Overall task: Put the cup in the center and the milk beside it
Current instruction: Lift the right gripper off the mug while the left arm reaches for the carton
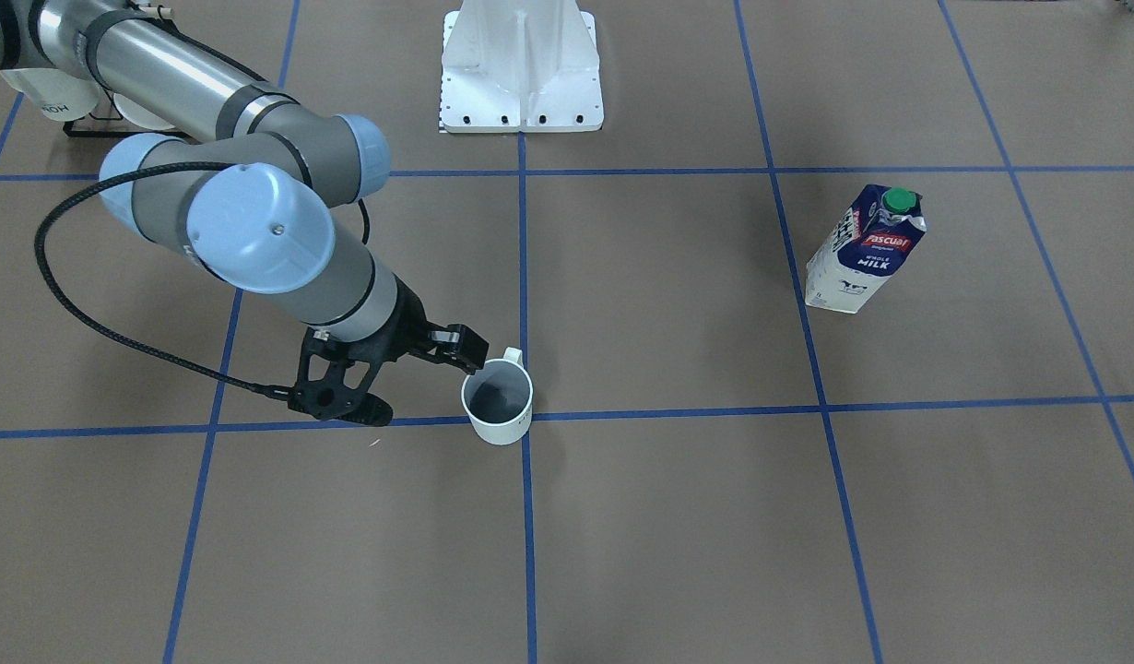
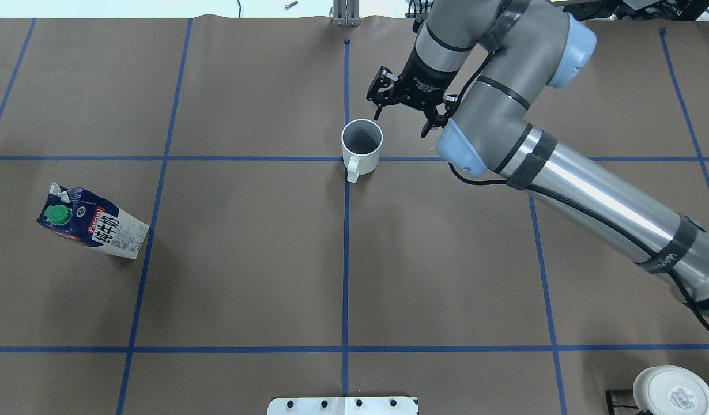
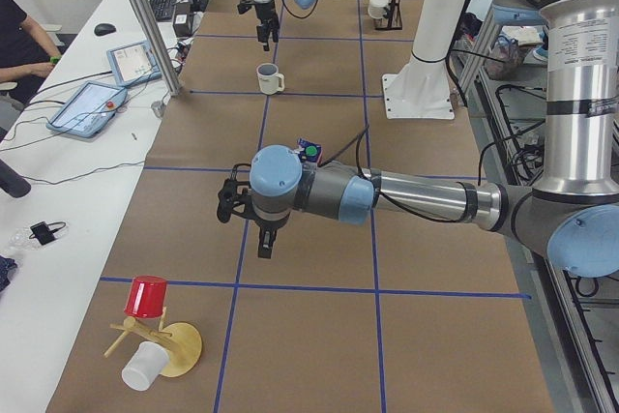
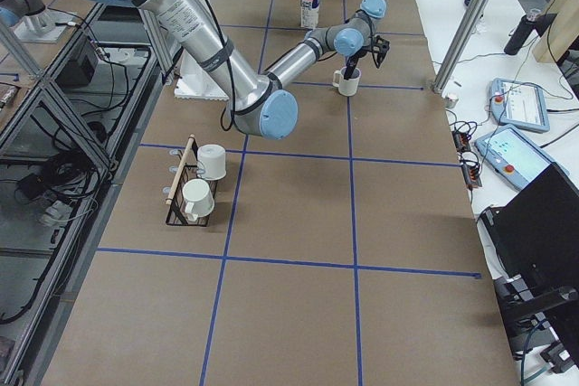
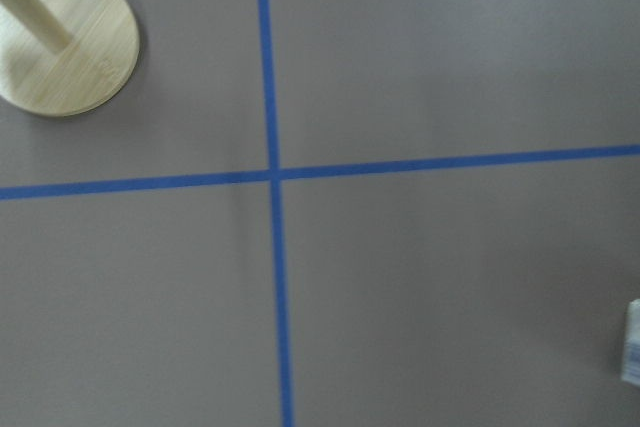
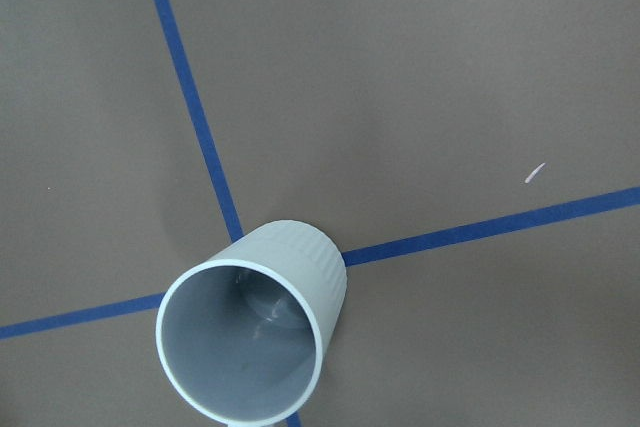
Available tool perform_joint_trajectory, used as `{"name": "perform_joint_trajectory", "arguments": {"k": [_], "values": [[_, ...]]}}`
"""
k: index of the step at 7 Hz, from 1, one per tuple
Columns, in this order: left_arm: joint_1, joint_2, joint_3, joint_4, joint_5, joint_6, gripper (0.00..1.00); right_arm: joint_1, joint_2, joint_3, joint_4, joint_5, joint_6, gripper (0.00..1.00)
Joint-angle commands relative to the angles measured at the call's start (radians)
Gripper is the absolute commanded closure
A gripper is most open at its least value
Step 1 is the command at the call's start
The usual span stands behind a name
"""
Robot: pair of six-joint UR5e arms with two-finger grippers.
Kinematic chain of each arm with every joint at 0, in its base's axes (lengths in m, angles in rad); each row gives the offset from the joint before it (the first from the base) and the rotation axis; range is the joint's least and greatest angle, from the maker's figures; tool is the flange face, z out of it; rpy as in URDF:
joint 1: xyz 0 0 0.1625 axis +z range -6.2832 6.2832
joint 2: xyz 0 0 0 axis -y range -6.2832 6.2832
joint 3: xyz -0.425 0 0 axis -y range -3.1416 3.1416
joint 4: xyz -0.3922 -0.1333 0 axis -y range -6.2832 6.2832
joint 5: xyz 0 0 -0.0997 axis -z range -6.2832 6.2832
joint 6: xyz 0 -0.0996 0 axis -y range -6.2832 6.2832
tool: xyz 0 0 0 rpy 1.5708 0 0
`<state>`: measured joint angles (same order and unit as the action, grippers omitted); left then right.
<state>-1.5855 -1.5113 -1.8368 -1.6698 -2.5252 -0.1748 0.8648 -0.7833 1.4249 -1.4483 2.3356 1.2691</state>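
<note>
Overhead, my right gripper (image 2: 402, 122) hangs spread and empty just beyond the cup (image 2: 362, 144), which my wrist view shows standing on the center (image 6: 230, 222). The milk (image 2: 92, 222) stands between the center and the table's (image 2: 245, 259) left edge. My left gripper (image 3: 247, 212) appears only side-on; it is open.

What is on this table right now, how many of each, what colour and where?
plain white ceramic mug with a loop handle: one, white, upright where the central blue tape lines cross
dark blue and white milk carton with a green cap: one, blue-white, upright, robot's left, apart from the mug
black wire rack: one, black, robot's right, holding two white cups
pale wooden mug tree: one, wood, table's left end, with one red cup, one white cup
white metal pedestal base: one, white, middle of robot's edge
right gripper: one, black, beside the mug, jaws open
left gripper: one, black, over the table's left part, jaws open
</note>
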Motion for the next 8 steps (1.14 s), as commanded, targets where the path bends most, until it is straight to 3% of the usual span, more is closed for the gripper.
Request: {"name": "perform_joint_trajectory", "arguments": {"k": [1, 3, 4, 6, 8], "values": [[0.164, -0.055, -0.176, -0.001, 0.006, -0.334, 0.01, 0.107, -0.155, 0.132, -0.001, 0.082, -0.083, 0.00], [0.339, -0.104, -0.264, -0.001, 0.119, -0.500, 0.01, 0.169, -0.262, 0.198, -0.009, 0.055, -0.211, 0.00], [0.468, -0.105, -0.324, -0.001, 0.255, -0.518, 0.01, 0.203, -0.324, 0.224, -0.009, 0.045, -0.303, 0.00], [0.648, -0.083, -0.354, 0.001, 0.437, -0.519, 0.02, 0.230, -0.358, 0.224, -0.010, 0.027, -0.376, 0.00], [0.690, -0.057, -0.357, -0.001, 0.468, -0.505, 0.02, 0.224, -0.369, 0.227, -0.071, 0.025, -0.379, 0.00]]}}
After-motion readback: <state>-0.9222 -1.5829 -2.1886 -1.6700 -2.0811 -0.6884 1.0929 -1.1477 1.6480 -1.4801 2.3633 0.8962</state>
